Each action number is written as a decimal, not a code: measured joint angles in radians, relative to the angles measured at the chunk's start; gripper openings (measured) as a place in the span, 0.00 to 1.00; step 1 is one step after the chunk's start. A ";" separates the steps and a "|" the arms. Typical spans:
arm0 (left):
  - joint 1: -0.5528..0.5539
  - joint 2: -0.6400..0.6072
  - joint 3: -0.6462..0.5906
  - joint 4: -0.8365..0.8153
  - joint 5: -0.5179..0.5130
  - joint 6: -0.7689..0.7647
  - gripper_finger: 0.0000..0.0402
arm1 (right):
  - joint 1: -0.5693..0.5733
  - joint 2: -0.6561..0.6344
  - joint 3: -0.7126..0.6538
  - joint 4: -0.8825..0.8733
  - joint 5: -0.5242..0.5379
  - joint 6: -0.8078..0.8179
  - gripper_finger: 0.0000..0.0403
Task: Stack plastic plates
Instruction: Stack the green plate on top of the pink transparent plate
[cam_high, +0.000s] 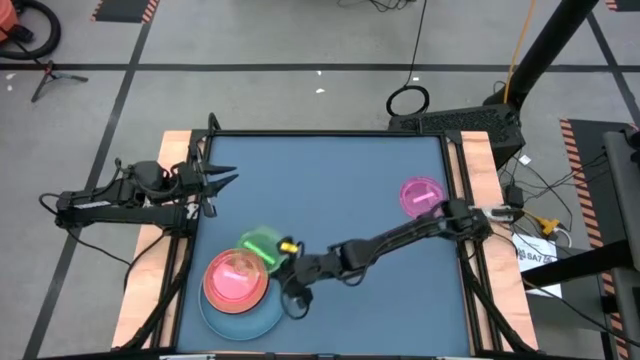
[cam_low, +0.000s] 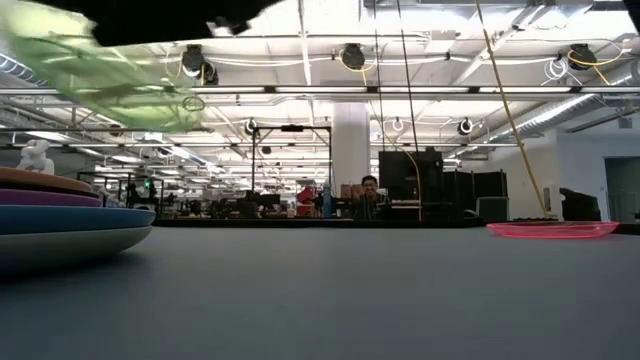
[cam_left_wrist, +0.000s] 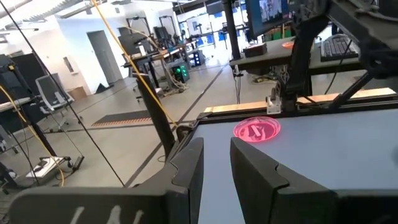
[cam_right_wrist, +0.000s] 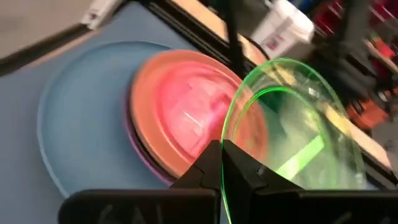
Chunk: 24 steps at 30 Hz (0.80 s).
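On a blue-grey table (cam_high: 340, 200) in an open workshop, the right gripper (cam_right_wrist: 222, 163) pinches the rim of a green plate (cam_right_wrist: 298, 134), held tilted just above the stack (cam_high: 238, 285) of plates. A second pink plate (cam_high: 421, 195) lies well apart near the far right corner, while the left gripper (cam_high: 228, 178), fingers parted and holding nothing, waits at the table's left edge.

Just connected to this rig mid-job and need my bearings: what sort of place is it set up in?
Probably a big open robotics lab or workshop: rows of desks with monitors, exposed ceiling pipes with hanging lamps, hazard-striped floor tape, and a seated person beyond the dark blue table.
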 joint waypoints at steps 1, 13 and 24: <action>0.000 0.000 0.000 0.001 0.000 0.000 0.22 | 0.005 0.029 0.037 -0.012 -0.017 -0.015 0.00; 0.000 0.000 0.000 0.003 0.000 -0.002 0.22 | -0.034 0.164 0.248 -0.153 -0.253 0.008 0.00; 0.000 0.000 0.000 0.018 0.000 -0.006 0.22 | -0.043 0.164 0.248 -0.070 -0.224 -0.022 0.10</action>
